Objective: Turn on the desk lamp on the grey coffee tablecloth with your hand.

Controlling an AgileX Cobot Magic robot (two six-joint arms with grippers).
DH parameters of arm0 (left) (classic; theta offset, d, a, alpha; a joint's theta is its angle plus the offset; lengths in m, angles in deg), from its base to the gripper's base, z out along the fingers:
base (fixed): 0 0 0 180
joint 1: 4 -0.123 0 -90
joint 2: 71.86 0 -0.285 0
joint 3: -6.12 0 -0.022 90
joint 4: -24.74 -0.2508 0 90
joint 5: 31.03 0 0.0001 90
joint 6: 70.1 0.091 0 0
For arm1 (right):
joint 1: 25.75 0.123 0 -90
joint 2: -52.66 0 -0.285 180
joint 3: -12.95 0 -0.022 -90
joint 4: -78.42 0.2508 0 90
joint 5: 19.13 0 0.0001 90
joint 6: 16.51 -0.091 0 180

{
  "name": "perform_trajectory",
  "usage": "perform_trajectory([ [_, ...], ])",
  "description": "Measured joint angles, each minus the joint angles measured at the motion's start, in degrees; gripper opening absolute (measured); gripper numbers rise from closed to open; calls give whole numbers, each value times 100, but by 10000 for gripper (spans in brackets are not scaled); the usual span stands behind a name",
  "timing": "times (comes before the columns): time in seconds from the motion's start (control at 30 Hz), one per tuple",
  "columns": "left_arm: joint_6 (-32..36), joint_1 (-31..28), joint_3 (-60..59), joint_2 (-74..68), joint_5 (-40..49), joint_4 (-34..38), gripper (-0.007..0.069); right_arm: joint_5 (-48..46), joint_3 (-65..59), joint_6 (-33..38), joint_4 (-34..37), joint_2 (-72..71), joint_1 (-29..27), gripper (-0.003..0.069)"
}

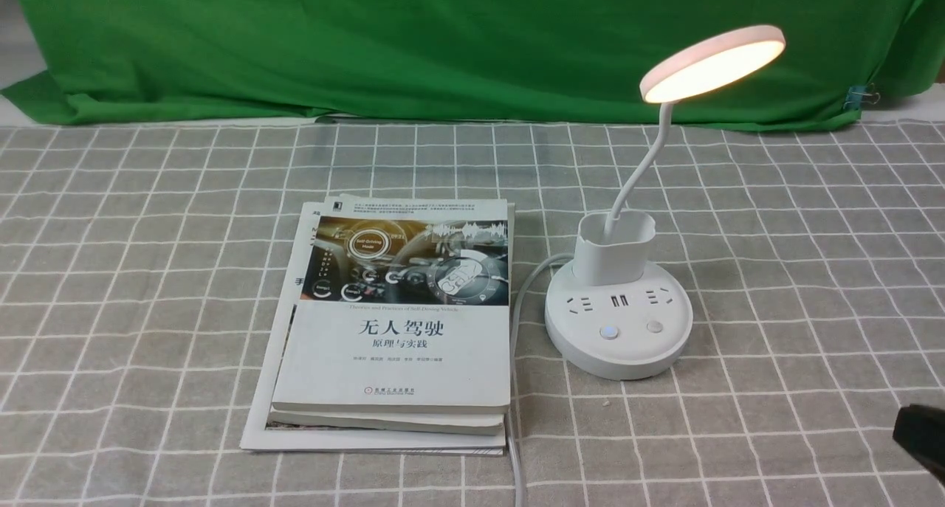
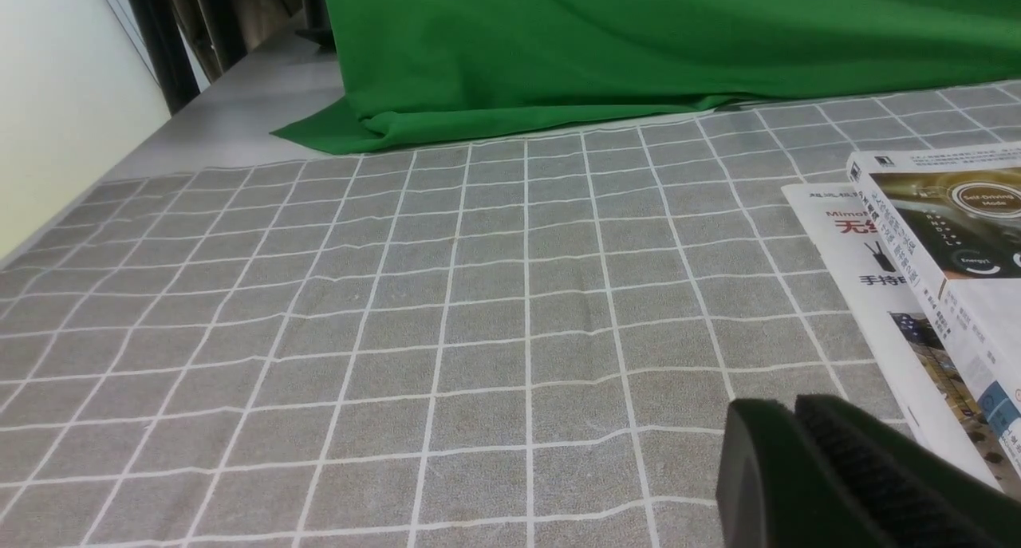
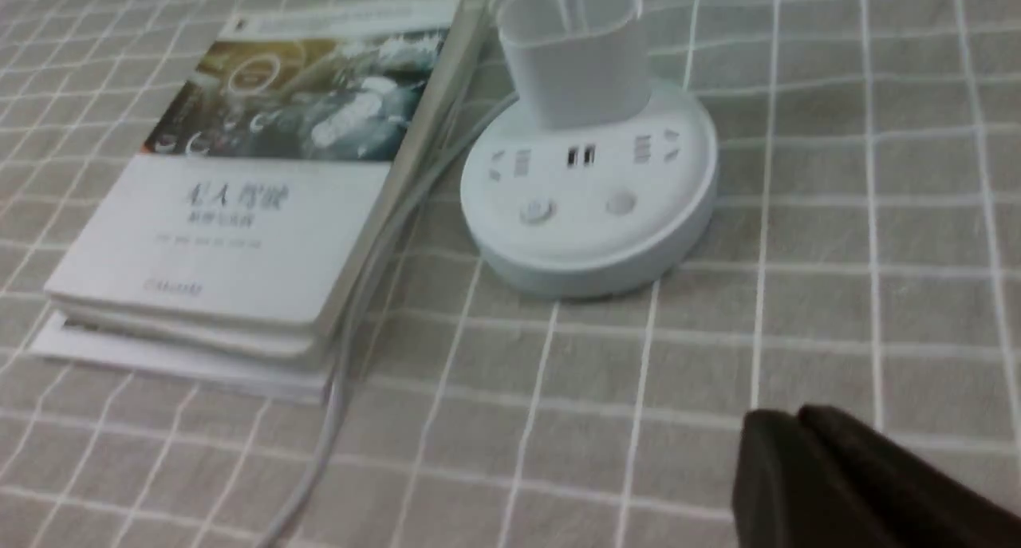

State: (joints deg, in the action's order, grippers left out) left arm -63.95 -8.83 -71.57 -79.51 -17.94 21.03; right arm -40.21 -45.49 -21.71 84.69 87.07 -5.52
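Observation:
The white desk lamp (image 1: pixel 619 322) stands on the grey coffee tablecloth (image 1: pixel 797 271), right of centre. Its disc head (image 1: pixel 712 63) glows warm white. Its round base shows sockets and two buttons (image 1: pixel 609 333). The base also shows in the right wrist view (image 3: pixel 590 205). My right gripper (image 1: pixel 919 433) is shut and empty, low at the right edge, well clear of the lamp base; its tips show in the right wrist view (image 3: pixel 790 424). My left gripper (image 2: pixel 786 411) is shut and empty over bare cloth, left of the books; it is out of the front view.
A stack of books (image 1: pixel 399 322) lies left of the lamp, also in the left wrist view (image 2: pixel 941 277). The lamp's white cable (image 1: pixel 517 330) runs between books and base toward the front edge. A green cloth (image 1: pixel 443 42) hangs at the back.

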Motion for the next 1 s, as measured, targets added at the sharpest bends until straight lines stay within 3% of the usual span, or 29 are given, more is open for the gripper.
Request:
perform_trajectory([
  [0.13, 0, 0, 0, 0, 0, 0, 19, 1375, -796, 762, -256, -456, -493, 27],
  [0.27, 0, 0, 0, 0, 0, 0, 19, 1857, -1646, 992, -313, -1217, -973, 27],
  [0.53, -1, 0, 0, 0, 0, 0, 19, 1264, -1917, 1210, -335, -2568, -1204, 27],
  [0.7, -1, 0, 0, 0, 5, 21, 19, 781, -1917, 1239, -337, -2652, -1204, 27],
  [1.0, -1, 0, 0, 0, 5, 21, 19, 739, -1917, 1239, -337, -2652, -1204, 28],
])
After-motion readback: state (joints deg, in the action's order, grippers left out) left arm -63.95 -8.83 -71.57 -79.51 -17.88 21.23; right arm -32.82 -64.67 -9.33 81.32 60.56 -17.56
